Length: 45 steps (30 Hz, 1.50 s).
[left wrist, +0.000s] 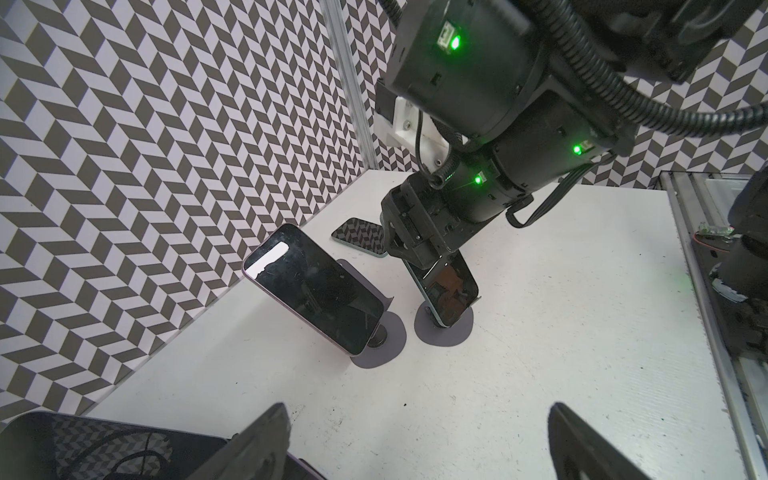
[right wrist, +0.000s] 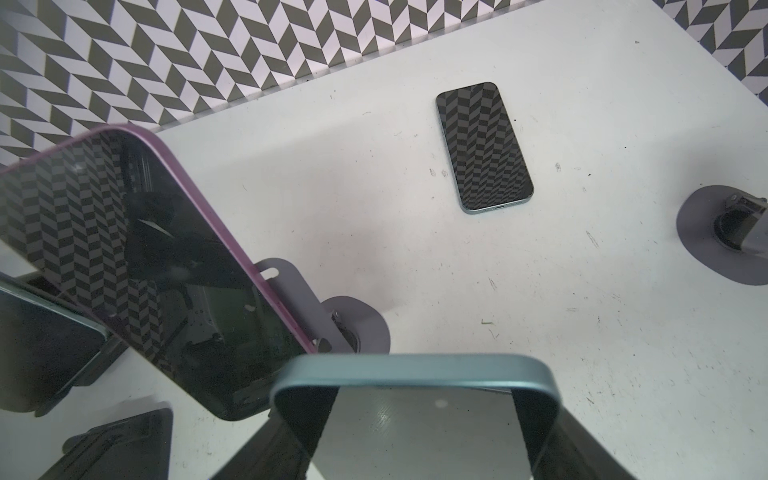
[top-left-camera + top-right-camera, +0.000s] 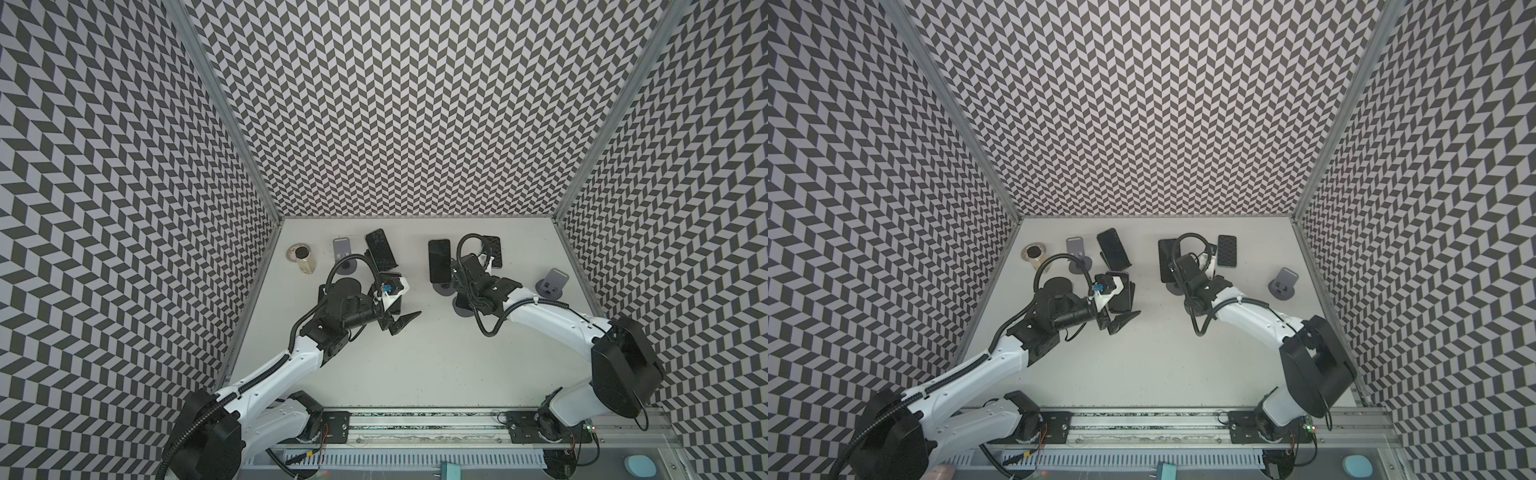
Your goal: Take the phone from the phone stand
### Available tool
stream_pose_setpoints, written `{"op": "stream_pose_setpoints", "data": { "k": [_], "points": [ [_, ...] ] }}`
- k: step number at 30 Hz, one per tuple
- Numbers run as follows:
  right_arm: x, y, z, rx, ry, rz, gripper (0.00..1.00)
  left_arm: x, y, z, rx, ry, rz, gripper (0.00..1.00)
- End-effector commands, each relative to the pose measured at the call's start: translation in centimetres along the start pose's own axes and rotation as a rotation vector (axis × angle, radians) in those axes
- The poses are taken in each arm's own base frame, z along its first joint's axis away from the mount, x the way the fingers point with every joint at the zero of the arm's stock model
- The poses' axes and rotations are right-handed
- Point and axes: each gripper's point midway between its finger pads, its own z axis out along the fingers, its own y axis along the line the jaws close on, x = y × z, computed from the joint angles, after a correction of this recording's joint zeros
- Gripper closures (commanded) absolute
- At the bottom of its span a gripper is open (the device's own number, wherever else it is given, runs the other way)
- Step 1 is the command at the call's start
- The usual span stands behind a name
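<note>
A teal-edged phone [image 2: 411,370] leans on a grey phone stand, whose round base [image 1: 446,334] shows under it. In both top views this phone [image 3: 439,259] [image 3: 1165,257] stands right of centre near the back. My right gripper [image 2: 415,419] reaches over its top end. Its fingers lie against both long edges with no gap showing, and the same grip [image 1: 419,251] is seen from the left wrist view. My left gripper [image 1: 415,440] hangs open over bare table, left of centre [image 3: 401,324], with nothing between its fingers.
A purple-edged phone [image 3: 380,249] [image 2: 145,257] leans on a stand at the back, just left of my right gripper. Another propped phone [image 3: 1121,295] sits under my left wrist. One phone [image 3: 492,251] [image 2: 484,147] lies flat behind my right arm. Two stands without phones [image 3: 343,255] [image 3: 552,282] and a jar [image 3: 302,257] stand nearby.
</note>
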Motion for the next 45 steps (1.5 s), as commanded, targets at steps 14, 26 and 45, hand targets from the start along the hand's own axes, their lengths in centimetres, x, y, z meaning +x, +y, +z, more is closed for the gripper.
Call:
{"op": "stream_pose_setpoints", "data": {
  "k": [14, 26, 45],
  "points": [
    [-1.2, 0.7, -0.4, -0.045, -0.034, 0.022, 0.34, -1.1, -0.1, 0.1, 0.019, -0.013, 0.025, 0.03],
    [-1.2, 0.5, -0.6, -0.047, -0.040, 0.012, 0.36, -1.1, -0.2, 0.1, 0.022, -0.012, 0.022, 0.03],
    [-1.5, 0.5, -1.2, -0.067, -0.041, -0.021, 0.47, -1.1, -0.4, 0.3, 0.041, -0.004, 0.005, 0.03]
  ]
}}
